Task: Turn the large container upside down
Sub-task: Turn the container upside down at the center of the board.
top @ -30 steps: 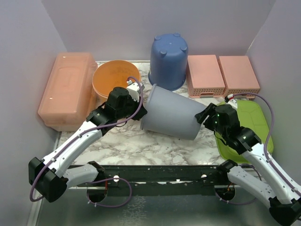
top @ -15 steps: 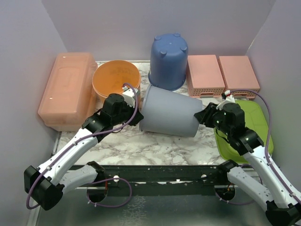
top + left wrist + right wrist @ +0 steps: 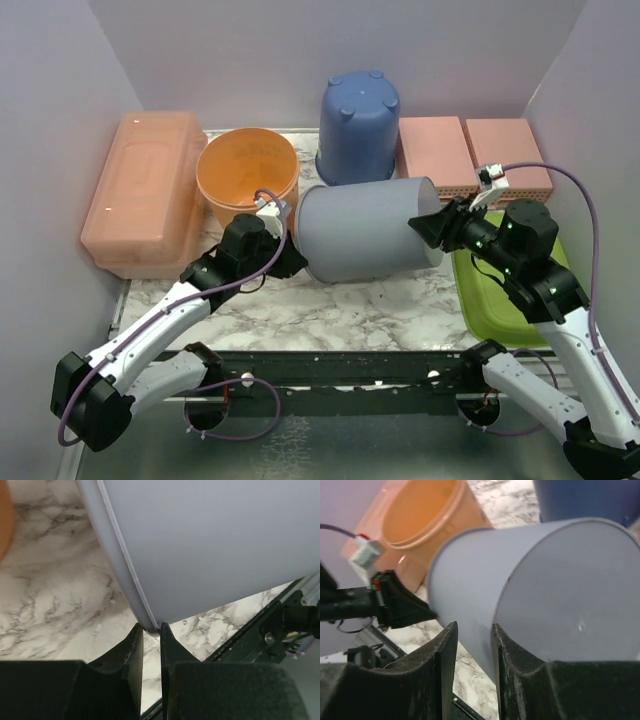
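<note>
The 2 arms reach inward, facing each other. The left gripper [image 3: 151, 630] pinches the container [image 3: 365, 225] rim, jaws nearly together. The right gripper [image 3: 473, 628] clamps its base edge.

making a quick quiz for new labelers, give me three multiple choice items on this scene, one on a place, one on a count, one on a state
1. In the top view, where is the orange bucket relative to the grey container?
A) to its left
B) to its right
C) inside it

2. How many pink boxes are there?
A) one
B) two
C) four

3. How is the grey container oriented?
A) upright
B) on its side
C) upside down

Answers:
1 A, the bucket sits left of it and further back.
2 B, two stand side by side at the back right.
3 B, its rim faces left and its base right.
</note>
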Robot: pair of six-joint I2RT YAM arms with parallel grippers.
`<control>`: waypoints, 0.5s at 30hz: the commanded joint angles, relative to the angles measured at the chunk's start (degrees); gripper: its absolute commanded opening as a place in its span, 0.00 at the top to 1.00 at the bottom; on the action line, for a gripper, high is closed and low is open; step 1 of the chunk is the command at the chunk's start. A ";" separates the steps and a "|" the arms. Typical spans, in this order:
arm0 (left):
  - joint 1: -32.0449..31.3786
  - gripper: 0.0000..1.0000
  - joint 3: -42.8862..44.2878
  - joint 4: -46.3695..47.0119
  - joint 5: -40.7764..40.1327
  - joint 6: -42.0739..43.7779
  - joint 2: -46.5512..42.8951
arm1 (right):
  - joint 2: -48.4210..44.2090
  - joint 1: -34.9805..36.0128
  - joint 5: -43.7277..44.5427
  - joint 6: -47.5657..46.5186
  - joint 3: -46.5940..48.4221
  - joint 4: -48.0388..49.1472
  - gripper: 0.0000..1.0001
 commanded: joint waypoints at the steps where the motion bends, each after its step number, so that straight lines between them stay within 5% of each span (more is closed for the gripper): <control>1: -2.27 1.00 -2.00 13.83 7.57 -7.15 -1.20 | 1.23 1.24 -13.97 -2.33 3.01 1.05 0.63; 15: -9.04 1.00 -13.97 30.23 -0.10 -17.83 0.50 | 8.99 1.72 -18.29 -0.28 2.83 3.22 0.63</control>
